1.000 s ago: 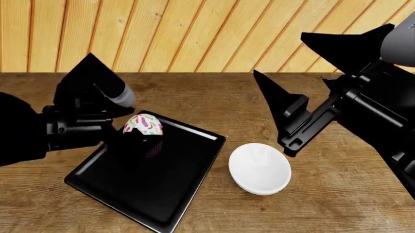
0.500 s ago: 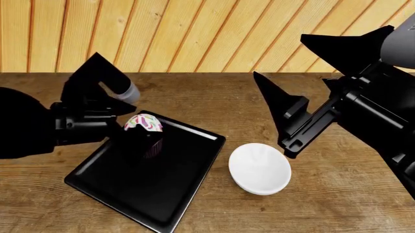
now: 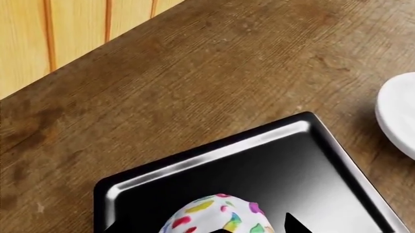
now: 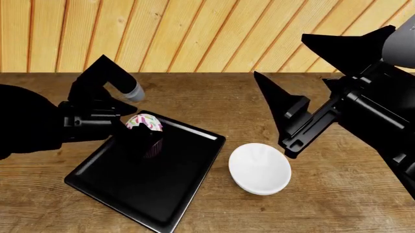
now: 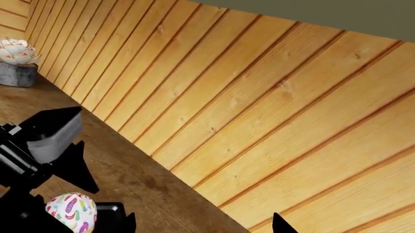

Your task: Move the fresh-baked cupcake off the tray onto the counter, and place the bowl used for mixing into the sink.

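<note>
— Cupcake first: from our left wrist camera it sits on the black tray, right under the pincer, with the bowl off beyond the tray's right edge on the counter. Can we see the pincer's state there?

— No, only a dark tip shows; we cannot tell.

— From our head camera, the left pincer is at the cupcake, seemingly around it, but its black parts blend into the tray. The right pincer hangs spread wide high up, to the right of and beyond the bowl.

— Our right wrist camera shows the cupcake beside the left arm, and a wooden wall.

— So we judge the cupcake step is in hand: next, a secure grip, lift, set on bare wood.
</note>
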Controlling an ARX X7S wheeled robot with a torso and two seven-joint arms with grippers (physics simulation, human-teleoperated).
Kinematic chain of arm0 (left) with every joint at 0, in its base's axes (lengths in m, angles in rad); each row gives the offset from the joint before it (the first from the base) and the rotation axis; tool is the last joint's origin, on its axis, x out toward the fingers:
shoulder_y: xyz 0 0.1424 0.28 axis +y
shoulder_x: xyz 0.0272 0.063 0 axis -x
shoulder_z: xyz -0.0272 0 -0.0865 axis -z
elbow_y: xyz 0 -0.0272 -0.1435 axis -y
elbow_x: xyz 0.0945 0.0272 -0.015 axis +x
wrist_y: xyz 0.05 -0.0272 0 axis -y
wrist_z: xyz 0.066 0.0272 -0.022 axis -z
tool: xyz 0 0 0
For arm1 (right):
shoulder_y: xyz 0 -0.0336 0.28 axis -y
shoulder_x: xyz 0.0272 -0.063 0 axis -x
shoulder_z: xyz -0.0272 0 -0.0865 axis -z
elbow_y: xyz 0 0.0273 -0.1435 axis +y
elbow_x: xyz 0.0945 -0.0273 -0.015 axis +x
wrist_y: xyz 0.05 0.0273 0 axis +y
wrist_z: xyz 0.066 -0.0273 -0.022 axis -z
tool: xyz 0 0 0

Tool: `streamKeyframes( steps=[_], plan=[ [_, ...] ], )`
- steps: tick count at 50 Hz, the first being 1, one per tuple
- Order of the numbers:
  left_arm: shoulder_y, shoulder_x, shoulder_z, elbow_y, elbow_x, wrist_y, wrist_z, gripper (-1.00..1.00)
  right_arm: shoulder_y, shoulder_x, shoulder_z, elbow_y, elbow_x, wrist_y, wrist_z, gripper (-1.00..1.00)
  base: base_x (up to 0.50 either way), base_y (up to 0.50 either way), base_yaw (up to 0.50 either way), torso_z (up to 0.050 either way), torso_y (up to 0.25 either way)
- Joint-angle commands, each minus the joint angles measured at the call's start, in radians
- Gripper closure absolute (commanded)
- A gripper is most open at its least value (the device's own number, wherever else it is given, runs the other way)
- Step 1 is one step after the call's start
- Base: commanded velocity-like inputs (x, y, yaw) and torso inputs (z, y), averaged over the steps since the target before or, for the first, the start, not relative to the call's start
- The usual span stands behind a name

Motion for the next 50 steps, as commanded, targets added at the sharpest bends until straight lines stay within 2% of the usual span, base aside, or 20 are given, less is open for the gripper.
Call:
streamKeyframes(
  steps=[1,38,39,50],
  plan=[
    [-0.008,0.004,0.022,-0.011,0.016,0.011,0.007,-1.00,-0.008,0.004,-0.001,-0.001,-0.008,-0.009,-0.005,-1.00,0.00,0.00,0.00,0.000,0.000],
    [-0.012,0.003,0.063,-0.021,0.017,0.017,0.021,-1.00,-0.010,0.010,-0.011,0.001,-0.009,-0.026,-0.003,-1.00,0.00,0.00,0.00,0.000,0.000],
    [-0.013,0.003,0.065,-0.022,0.017,0.016,0.022,1.00,-0.013,0.010,-0.012,0.000,-0.011,-0.027,-0.003,-1.00,0.00,0.00,0.00,0.000,0.000],
    [-0.016,0.004,0.068,-0.022,0.015,0.024,0.022,1.00,-0.019,0.016,-0.010,0.000,-0.007,-0.032,0.000,-1.00,0.00,0.00,0.00,0.000,0.000]
  ],
)
